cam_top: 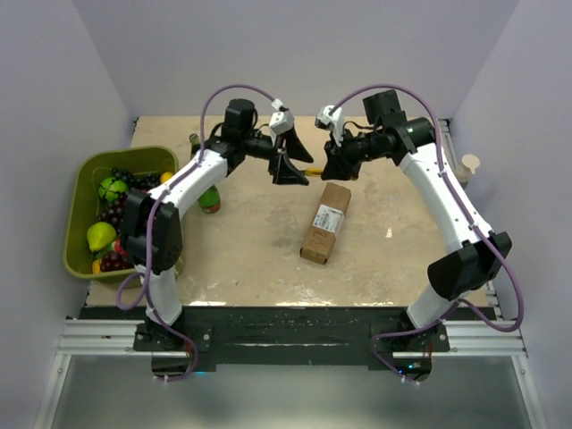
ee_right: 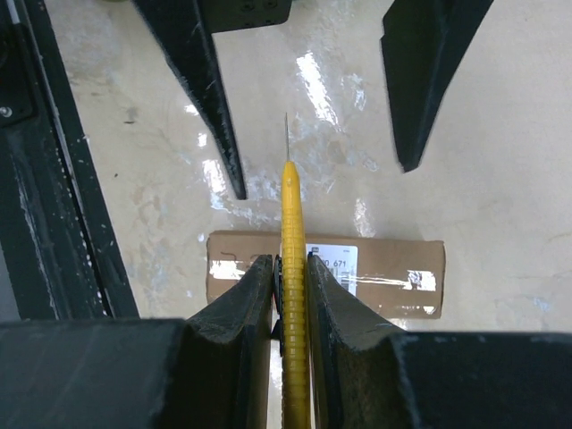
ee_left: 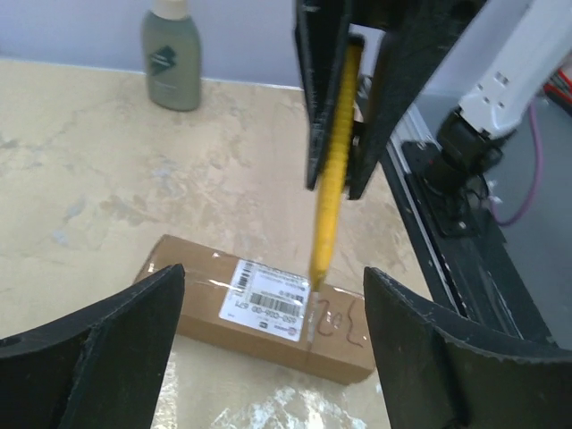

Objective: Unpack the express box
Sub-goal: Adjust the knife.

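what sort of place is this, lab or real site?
Likely a lab test cell: plain walls boxing in the table, arms on an aluminium rail, staged props like the fruit bin and express box.

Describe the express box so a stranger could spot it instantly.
On the beige table, look mid-surface, right of the green fruit bin. The express box lies flat there: the only long brown carton, white barcode label on top.

Handle of the yellow knife [ee_right: 294,219] past the bottom edge, express box [ee_right: 393,265] partly behind it.
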Action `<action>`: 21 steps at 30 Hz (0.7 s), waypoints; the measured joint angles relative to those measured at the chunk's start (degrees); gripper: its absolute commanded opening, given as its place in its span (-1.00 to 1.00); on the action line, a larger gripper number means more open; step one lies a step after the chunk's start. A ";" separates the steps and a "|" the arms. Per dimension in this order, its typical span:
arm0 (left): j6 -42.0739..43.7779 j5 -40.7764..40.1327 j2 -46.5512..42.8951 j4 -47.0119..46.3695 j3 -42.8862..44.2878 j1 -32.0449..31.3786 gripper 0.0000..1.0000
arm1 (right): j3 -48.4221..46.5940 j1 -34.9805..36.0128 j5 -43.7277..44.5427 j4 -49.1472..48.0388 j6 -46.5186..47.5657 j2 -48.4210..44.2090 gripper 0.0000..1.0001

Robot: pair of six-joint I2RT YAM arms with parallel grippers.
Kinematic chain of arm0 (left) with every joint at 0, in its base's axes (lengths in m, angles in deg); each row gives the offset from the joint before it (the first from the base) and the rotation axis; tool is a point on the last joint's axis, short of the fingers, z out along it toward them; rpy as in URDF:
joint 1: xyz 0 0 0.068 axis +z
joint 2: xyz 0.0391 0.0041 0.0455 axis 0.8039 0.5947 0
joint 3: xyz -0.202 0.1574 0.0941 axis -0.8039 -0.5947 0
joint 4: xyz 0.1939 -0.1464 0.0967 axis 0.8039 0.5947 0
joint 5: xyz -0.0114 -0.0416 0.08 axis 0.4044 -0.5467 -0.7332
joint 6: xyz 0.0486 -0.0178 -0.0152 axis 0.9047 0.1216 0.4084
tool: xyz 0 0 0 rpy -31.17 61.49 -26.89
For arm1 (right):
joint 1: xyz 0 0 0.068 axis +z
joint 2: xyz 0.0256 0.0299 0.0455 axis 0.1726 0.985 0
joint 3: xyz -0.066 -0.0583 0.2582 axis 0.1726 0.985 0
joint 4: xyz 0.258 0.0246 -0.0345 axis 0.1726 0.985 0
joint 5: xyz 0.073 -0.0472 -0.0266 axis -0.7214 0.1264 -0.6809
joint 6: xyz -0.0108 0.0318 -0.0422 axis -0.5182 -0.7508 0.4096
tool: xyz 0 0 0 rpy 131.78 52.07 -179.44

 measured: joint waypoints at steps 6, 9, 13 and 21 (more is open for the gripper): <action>9.53 2.16 1.81 13.33 4.85 -3.10 0.15 | 0.00 0.39 1.77 0.04 0.24 0.02 -1.00; 9.38 2.95 2.99 14.69 5.07 -3.91 0.04 | 0.00 0.87 2.38 0.07 0.63 0.02 -1.00; 6.25 3.58 4.50 13.33 5.09 -3.80 -0.04 | 0.00 1.99 3.02 0.11 1.51 0.02 -1.00; -0.98 3.93 4.59 5.97 5.07 -3.80 -0.21 | 1.27 2.64 5.53 0.11 2.49 0.02 -1.00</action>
